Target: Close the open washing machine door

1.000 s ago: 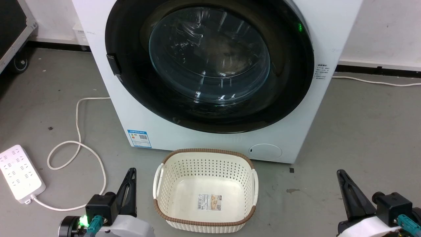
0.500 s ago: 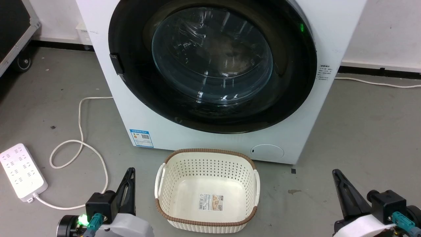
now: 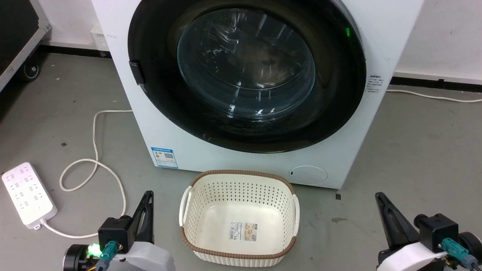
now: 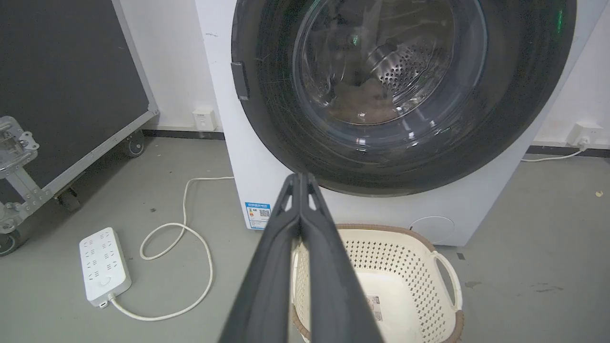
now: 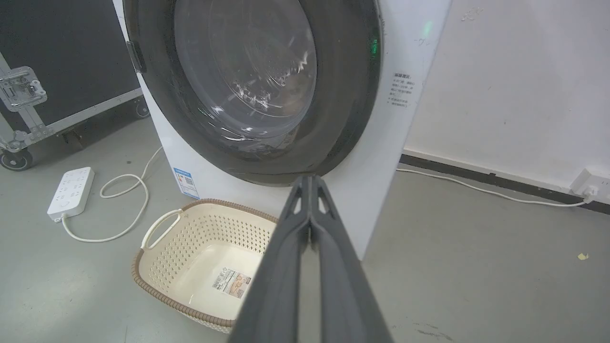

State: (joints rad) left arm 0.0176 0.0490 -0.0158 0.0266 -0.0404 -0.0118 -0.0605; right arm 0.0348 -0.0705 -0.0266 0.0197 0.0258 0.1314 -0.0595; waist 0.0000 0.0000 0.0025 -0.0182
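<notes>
As the view shifts, washing machine door (image 3: 246,73) unchanged, shut

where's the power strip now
Head view: the white power strip lies on the floor at lower left, beside its looped cord, left of the basket.

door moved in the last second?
No. The door sits unchanged against the washer; both drift right in head view with the basket, so the camera moved.

washing machine door (image 3: 246,75) flush against washer
</notes>
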